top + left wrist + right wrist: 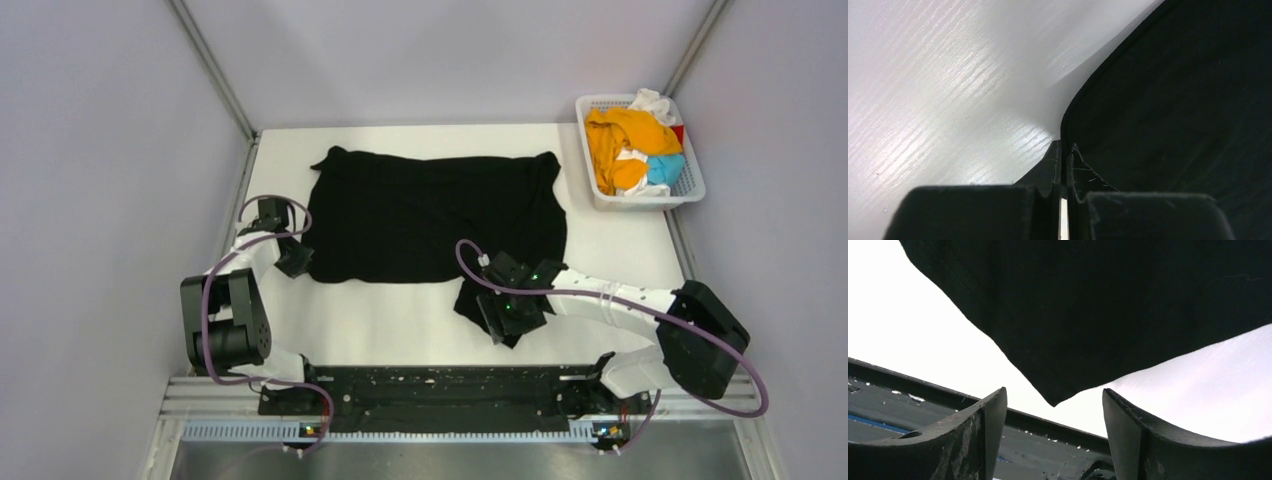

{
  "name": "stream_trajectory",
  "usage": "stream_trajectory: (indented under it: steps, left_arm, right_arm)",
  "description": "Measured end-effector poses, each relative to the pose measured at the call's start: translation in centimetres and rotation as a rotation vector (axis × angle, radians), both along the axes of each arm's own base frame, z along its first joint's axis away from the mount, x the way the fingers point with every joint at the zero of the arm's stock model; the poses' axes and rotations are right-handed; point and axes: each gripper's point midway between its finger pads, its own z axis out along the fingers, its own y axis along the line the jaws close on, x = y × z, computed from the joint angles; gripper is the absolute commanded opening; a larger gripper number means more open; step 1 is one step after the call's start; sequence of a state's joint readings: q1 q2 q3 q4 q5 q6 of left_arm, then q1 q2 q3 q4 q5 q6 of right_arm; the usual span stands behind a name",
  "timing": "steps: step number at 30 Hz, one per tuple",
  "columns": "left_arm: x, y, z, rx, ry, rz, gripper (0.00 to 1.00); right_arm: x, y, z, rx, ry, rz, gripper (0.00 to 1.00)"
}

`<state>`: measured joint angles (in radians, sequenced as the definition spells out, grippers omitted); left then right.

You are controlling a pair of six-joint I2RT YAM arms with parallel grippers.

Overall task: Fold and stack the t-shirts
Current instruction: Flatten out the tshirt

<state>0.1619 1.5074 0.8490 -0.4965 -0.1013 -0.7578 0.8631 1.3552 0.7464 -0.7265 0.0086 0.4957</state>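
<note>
A large black t-shirt (430, 215) lies spread flat on the white table, with a flap trailing at its near right corner. My left gripper (295, 258) is at the shirt's near left corner. In the left wrist view it (1064, 145) is shut, with the shirt's hem (1188, 100) running in between the fingertips. My right gripper (505, 325) is over the trailing flap, facing the near edge. In the right wrist view it (1054, 395) is open, and a pointed corner of the black cloth (1098, 305) sits just ahead of the jaws, not gripped.
A white lattice basket (690, 190) at the back right holds crumpled orange (625, 135), light blue (665, 167), white (652, 102) and red (679, 133) shirts. The black mounting rail (430, 385) runs along the near edge. Walls close both sides.
</note>
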Motion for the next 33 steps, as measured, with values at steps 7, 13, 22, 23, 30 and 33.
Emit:
stream_trajectory:
  steps: [7, 13, 22, 23, 30, 33]
  left_arm:
    - [-0.1, 0.0, 0.1, 0.001, -0.004, -0.001, 0.00]
    - [-0.3, 0.0, 0.2, 0.002, -0.007, 0.000, 0.00]
    - [-1.0, -0.1, -0.2, 0.001, 0.006, 0.001, 0.00]
    - [-1.0, -0.1, -0.2, 0.002, 0.004, 0.001, 0.00]
    - [-0.9, 0.0, 0.2, 0.009, -0.009, 0.003, 0.00]
    - [-0.8, 0.0, 0.6, 0.011, -0.024, 0.003, 0.00]
  right_arm:
    - [1.0, -0.5, -0.3, -0.047, -0.068, -0.074, 0.57]
    - [1.1, -1.6, -1.5, -0.100, -0.078, -0.122, 0.53]
    - [0.8, -0.6, -1.7, -0.092, -0.092, -0.117, 0.26]
    - [0.8, -0.5, -1.7, -0.087, -0.092, -0.118, 0.21]
    - [1.0, -0.2, -1.7, -0.077, -0.097, -0.140, 0.00]
    - [1.2, -0.4, -1.6, -0.079, -0.101, -0.161, 0.00]
